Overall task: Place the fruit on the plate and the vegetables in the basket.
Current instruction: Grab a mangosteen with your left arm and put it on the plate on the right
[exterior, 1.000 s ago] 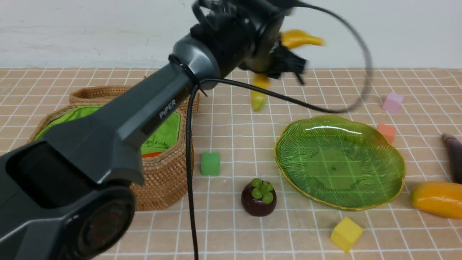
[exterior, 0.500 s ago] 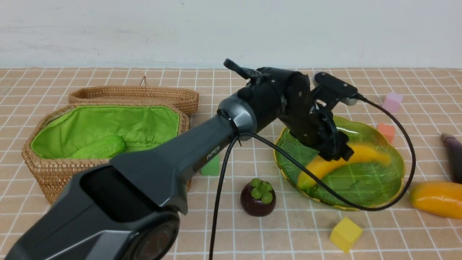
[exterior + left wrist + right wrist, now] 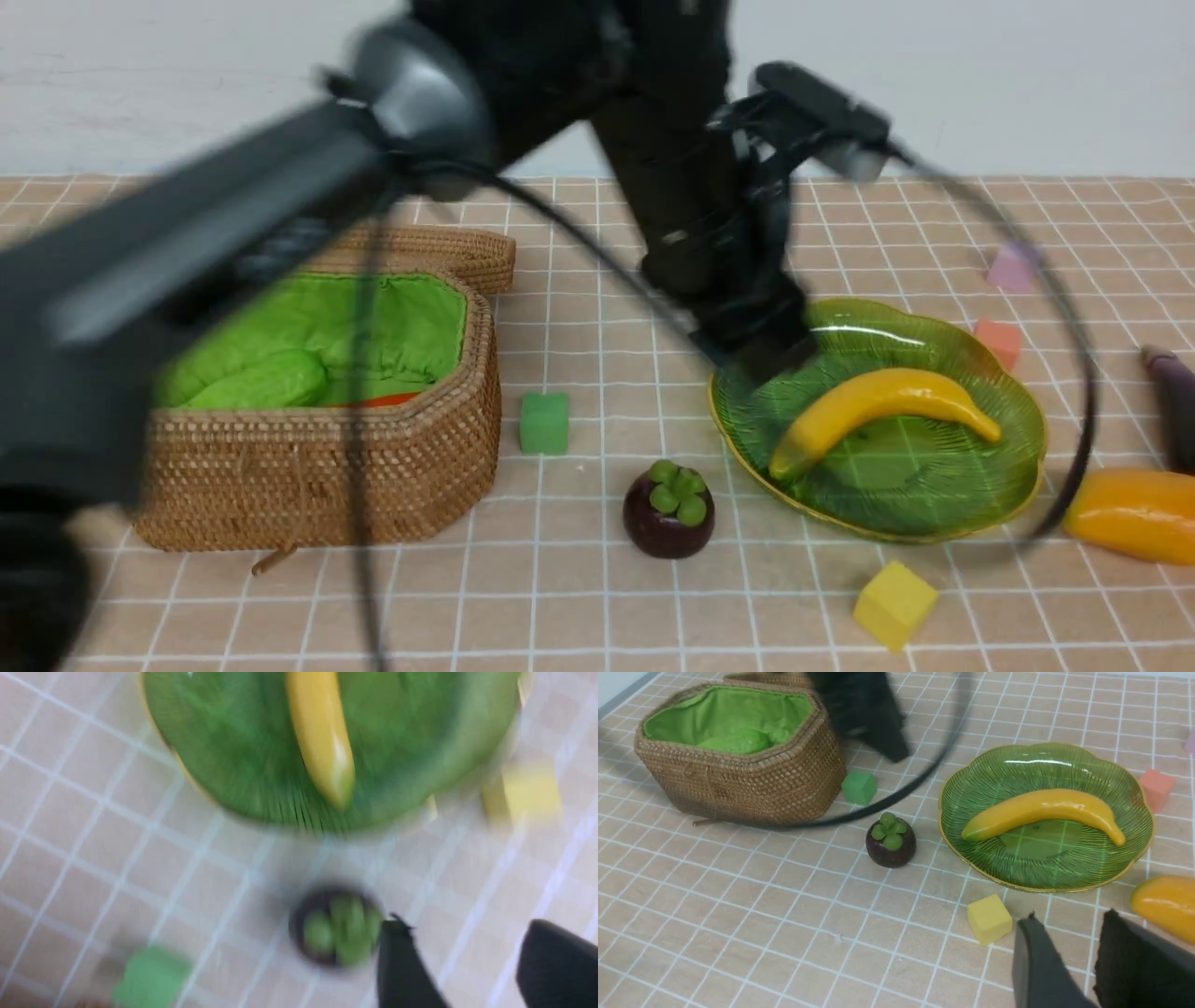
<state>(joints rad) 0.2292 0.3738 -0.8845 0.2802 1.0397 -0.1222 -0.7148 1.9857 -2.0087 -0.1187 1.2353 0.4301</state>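
One banana [image 3: 882,411] lies across the green plate [image 3: 934,509].

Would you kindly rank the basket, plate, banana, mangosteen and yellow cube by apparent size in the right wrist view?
1. basket and plate: alike, unranked
2. banana
3. mangosteen and yellow cube: alike; the cube sits nearer the camera
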